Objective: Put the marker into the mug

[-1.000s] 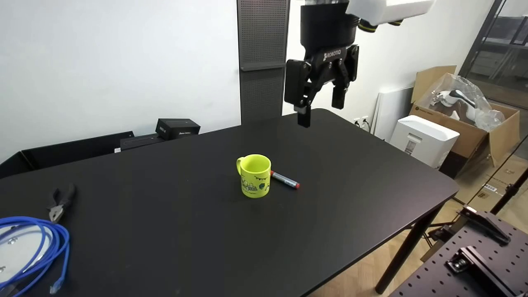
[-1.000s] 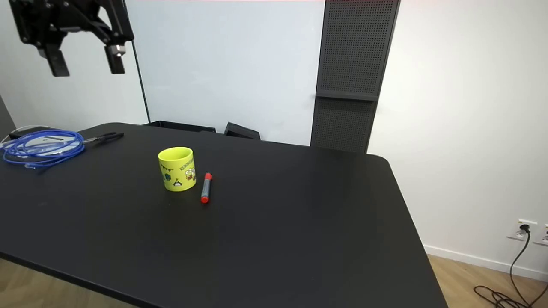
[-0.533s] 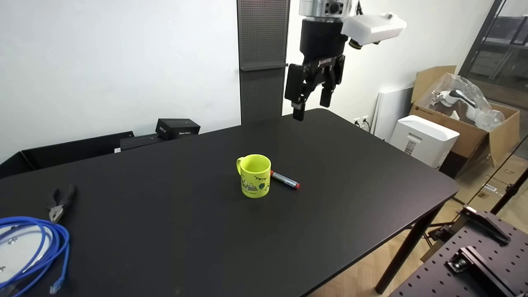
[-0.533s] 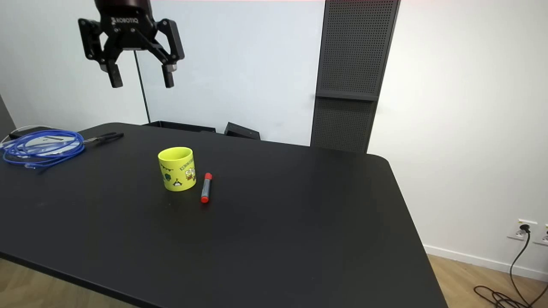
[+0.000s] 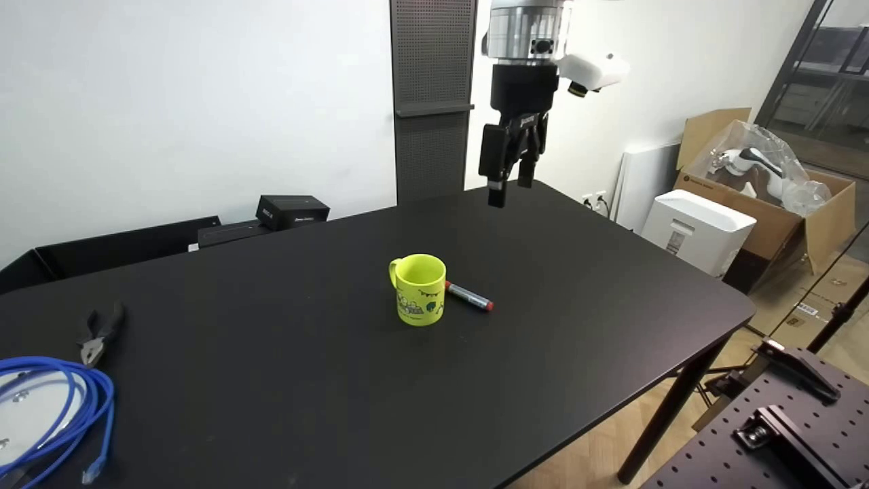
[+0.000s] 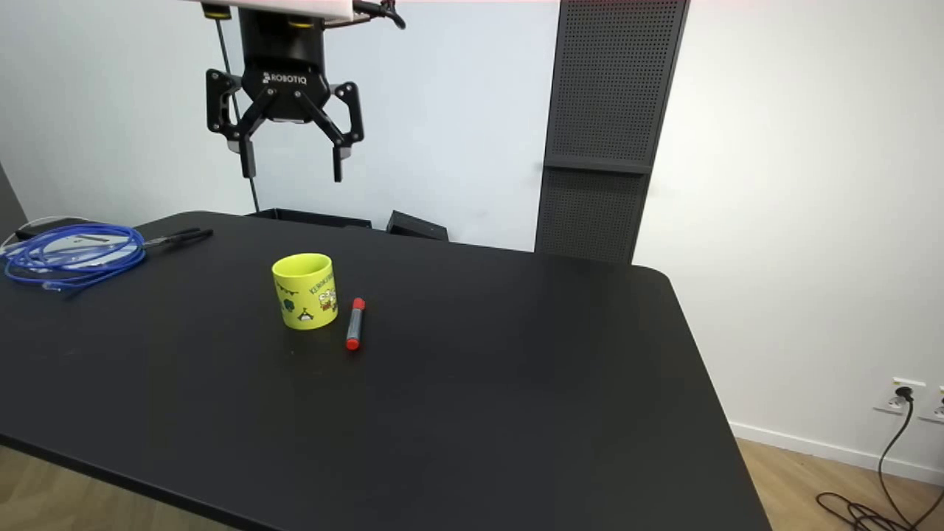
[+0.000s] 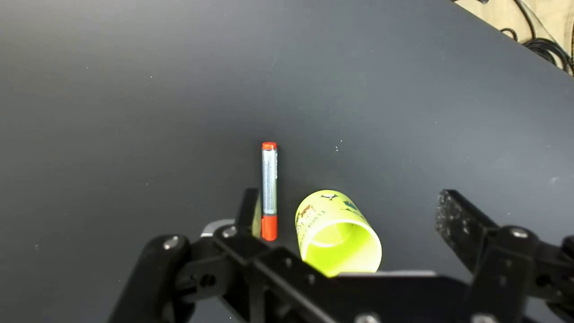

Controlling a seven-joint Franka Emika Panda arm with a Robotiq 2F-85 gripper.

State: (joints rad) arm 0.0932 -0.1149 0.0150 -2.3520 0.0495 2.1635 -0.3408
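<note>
The marker lies flat on the dark table, with a dark and silver barrel and red ends; it shows in both exterior views (image 5: 468, 297) (image 6: 355, 324) and in the wrist view (image 7: 269, 181). The yellow-green mug stands upright close beside it, in both exterior views (image 5: 419, 299) (image 6: 306, 295) and in the wrist view (image 7: 329, 211). Its visible inside is empty. My gripper is open and empty, high above the table, in both exterior views (image 5: 511, 190) (image 6: 293, 171). In the wrist view the gripper (image 7: 351, 206) has the mug between its fingers in the picture, with the marker by the left finger.
Pliers (image 5: 100, 336) and a coiled blue cable (image 5: 105, 390) lie at one end of the table (image 5: 326, 407). A black box (image 5: 292, 212) stands behind the table's back edge. A cardboard box (image 5: 740, 197) stands beyond the table.
My gripper has moved right and down in an exterior view, towards above the mug, and has turned a little. It stays open. The mug and marker have not moved.
</note>
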